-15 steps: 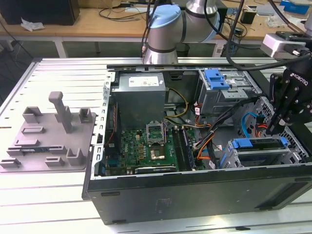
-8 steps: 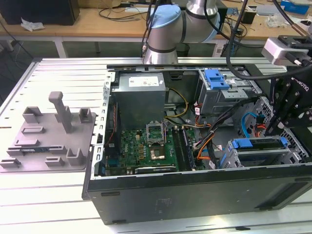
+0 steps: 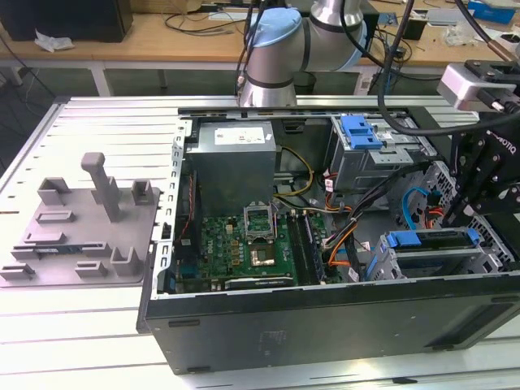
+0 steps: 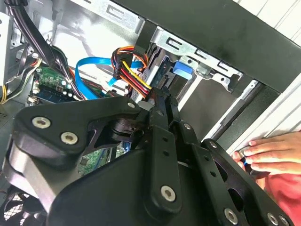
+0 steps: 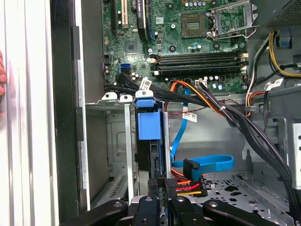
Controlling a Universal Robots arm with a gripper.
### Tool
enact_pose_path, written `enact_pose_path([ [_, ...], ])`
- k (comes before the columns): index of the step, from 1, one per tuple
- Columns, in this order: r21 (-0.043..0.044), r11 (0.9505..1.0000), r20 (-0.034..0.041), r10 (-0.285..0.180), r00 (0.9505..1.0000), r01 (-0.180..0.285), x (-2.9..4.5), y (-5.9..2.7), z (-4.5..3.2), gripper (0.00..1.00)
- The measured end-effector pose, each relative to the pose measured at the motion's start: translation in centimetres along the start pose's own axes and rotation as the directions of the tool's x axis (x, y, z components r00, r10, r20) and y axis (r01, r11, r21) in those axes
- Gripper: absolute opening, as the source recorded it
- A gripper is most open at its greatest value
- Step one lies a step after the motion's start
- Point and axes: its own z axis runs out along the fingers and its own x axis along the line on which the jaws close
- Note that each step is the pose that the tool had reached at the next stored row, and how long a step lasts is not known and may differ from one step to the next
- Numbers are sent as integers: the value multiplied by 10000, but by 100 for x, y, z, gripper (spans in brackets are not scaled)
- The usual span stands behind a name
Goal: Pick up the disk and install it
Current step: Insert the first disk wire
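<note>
Black linkage bars of my gripper (image 4: 163, 101) fill the foreground in both wrist views. As far as I can judge, its two fingers are drawn close together and clamped on the near end of the disk (image 5: 155, 157). That flat silver-metal hard drive with blue plastic rails stands edge-on in a slot of the silver sheet-metal drive cage (image 5: 117, 136), most of the way in. In the exterior view it sits at the lower right corner of the black computer case (image 3: 325, 325).

I judge the disk stiff and dense for its size. Its metal faces are smooth enough to slip, and it is sensitive to knocks, so the rails and narrow side edges are the place to grip, away from the connector end.

Just beside my fingers is a red, yellow and orange power plug (image 5: 188, 187), with a blue flat data cable (image 5: 207, 164) looping near it. Beyond lies the green motherboard (image 5: 188, 33). A person's hand (image 4: 270, 153) rests at the case's outer wall, and the case stands on a slatted aluminium counter (image 3: 81, 341).
</note>
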Motion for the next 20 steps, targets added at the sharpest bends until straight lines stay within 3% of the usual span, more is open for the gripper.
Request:
enact_pose_path([
  [5,3,10000,1,0,10000,0,12,-1,1,16],
  [11,90,9999,5,-54,10000,54,45,-2,3,16],
  [17,100,9999,7,-111,9999,111,46,-2,3,16],
  [19,109,9999,79,-114,9999,113,46,-2,3,16],
  [20,117,9999,183,-117,9998,115,48,-2,3,16],
])
